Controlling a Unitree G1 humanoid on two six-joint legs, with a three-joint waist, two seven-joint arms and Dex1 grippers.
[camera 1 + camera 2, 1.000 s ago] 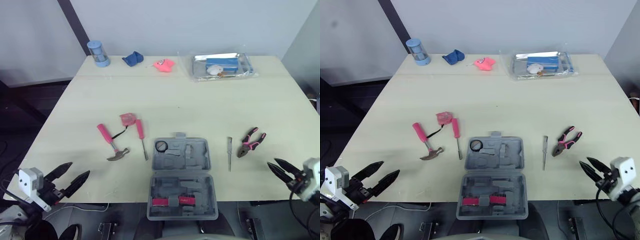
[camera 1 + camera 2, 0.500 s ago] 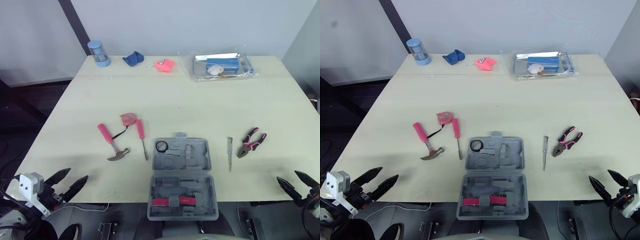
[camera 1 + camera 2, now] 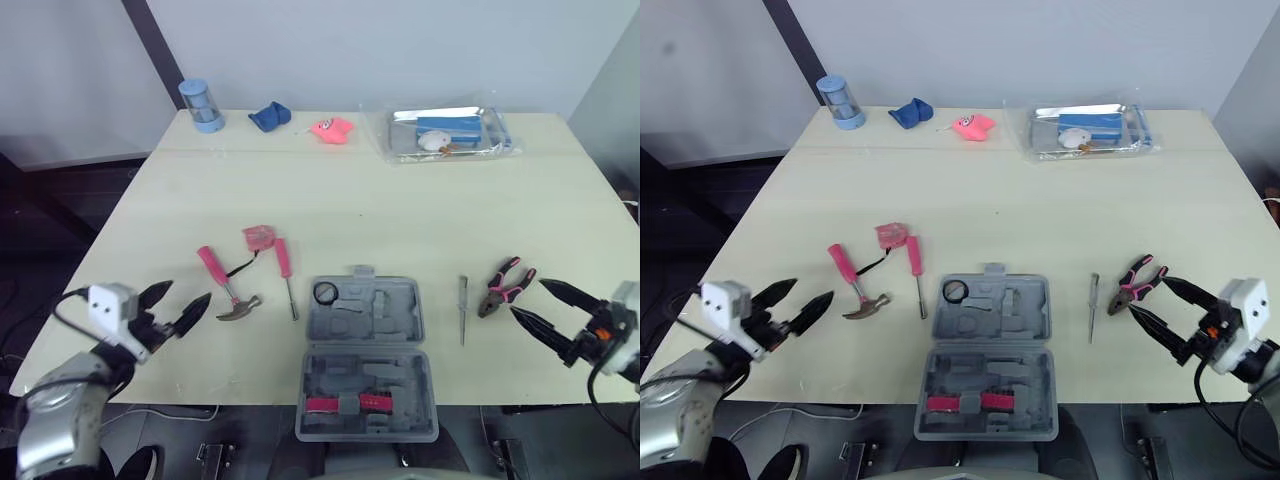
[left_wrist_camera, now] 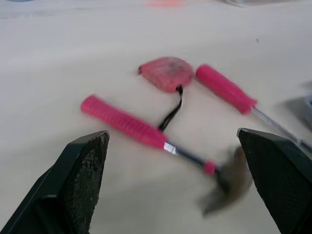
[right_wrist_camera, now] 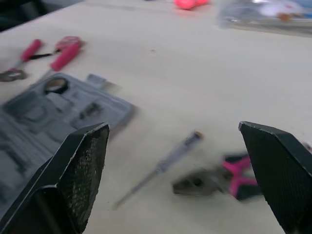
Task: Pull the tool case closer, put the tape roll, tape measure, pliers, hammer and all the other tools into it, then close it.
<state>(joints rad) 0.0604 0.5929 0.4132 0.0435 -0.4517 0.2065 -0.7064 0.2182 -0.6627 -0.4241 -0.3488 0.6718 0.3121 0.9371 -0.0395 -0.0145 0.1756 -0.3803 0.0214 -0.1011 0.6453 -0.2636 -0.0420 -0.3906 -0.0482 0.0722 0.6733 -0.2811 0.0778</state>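
Seen from the head, the open tool case (image 3: 367,330) lies at the near edge of the surface (image 3: 400,210). A tape roll (image 3: 324,293) sits in its far half and a pink-handled tool (image 3: 335,405) in its near half. The left wrist view looks between the spread, empty fingers of the left gripper (image 3: 189,292) to the hammer (image 4: 146,131), tape measure (image 4: 165,74) and pink screwdriver (image 4: 225,90). The right gripper (image 3: 528,297), also spread and empty, faces the pliers (image 5: 209,181) and slim screwdriver (image 5: 161,165).
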